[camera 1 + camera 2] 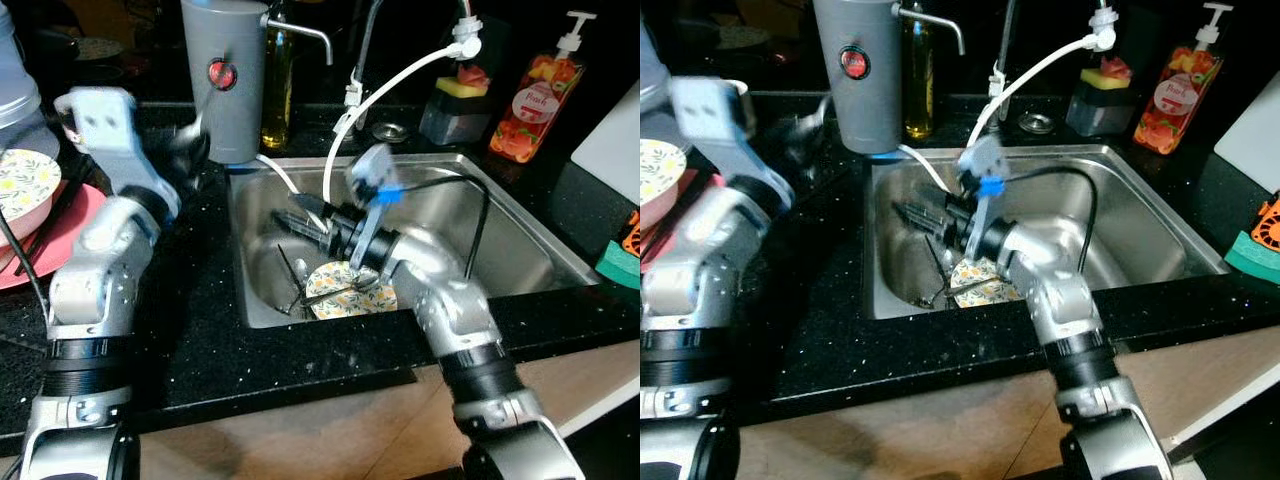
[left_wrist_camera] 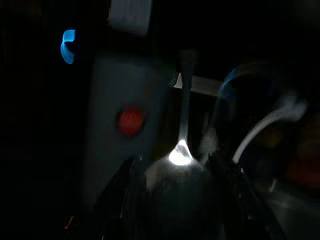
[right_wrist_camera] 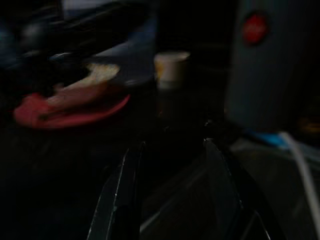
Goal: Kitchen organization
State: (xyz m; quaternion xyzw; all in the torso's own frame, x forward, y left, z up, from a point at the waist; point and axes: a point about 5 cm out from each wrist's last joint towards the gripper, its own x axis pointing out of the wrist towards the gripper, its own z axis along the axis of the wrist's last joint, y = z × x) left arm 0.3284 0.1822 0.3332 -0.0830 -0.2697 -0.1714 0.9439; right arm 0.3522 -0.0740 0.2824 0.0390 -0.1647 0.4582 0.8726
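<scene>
My left gripper [image 1: 190, 148] hovers over the black counter beside the tall grey container [image 1: 225, 75], blurred. In the left wrist view it is shut on a metal spoon [image 2: 182, 150] whose handle points toward that container. My right gripper [image 1: 300, 215] is held level above the steel sink [image 1: 500, 230], pointing to the sink's left wall. Its fingers [image 3: 120, 200] stand open with nothing between them. Below it, on the sink floor, lie a floral plate [image 1: 350, 290] and some dark cutlery [image 1: 298, 285].
A red plate [image 1: 60, 235] with a floral dish [image 1: 22, 185] stands on the left counter. Behind the sink are an oil bottle [image 1: 278, 80], a white hose [image 1: 385, 90], a sponge holder [image 1: 458, 100] and a soap bottle [image 1: 530, 100].
</scene>
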